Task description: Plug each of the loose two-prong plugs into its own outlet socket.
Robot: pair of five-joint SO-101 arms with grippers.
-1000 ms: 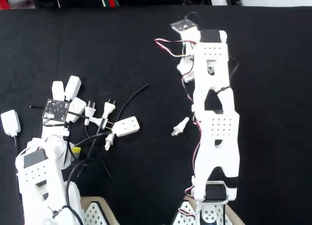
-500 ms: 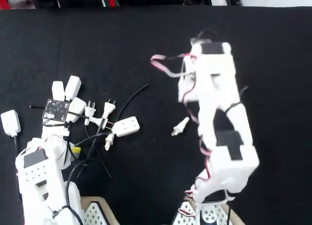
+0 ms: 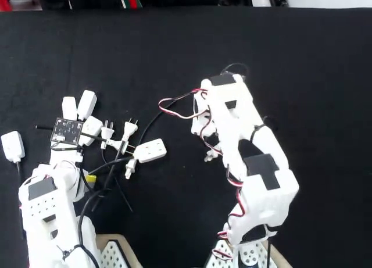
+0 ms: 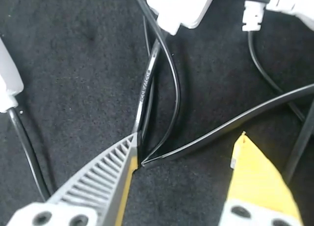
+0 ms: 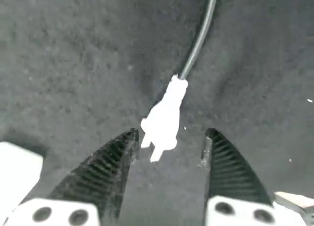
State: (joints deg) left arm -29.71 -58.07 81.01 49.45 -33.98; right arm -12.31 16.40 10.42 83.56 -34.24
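Note:
A loose white two-prong plug (image 5: 164, 123) on a black cord lies on the black cloth, right between the fingers of my right gripper (image 5: 170, 138), which is open and not touching it. From above, that gripper (image 3: 208, 147) covers most of the plug (image 3: 209, 155). A white outlet socket (image 3: 151, 150) lies left of centre, with one plug (image 3: 130, 167) at its end and two more plugs (image 3: 107, 130) (image 3: 131, 128) close by. My left gripper (image 4: 189, 147) is open and straddles black cables (image 4: 162, 93), with a white socket (image 4: 179, 10) beyond.
Another white socket (image 3: 12, 145) lies at the far left and two white blocks (image 3: 79, 105) sit behind the left arm. Black cords (image 3: 113, 181) tangle across the cloth near the left arm. The table's far half and right side are bare black cloth (image 3: 314, 59).
The right arm has pulled back from the far side and swung left, bringing its gripper down around the loose plug. The left arm and the plugs by it have not moved.

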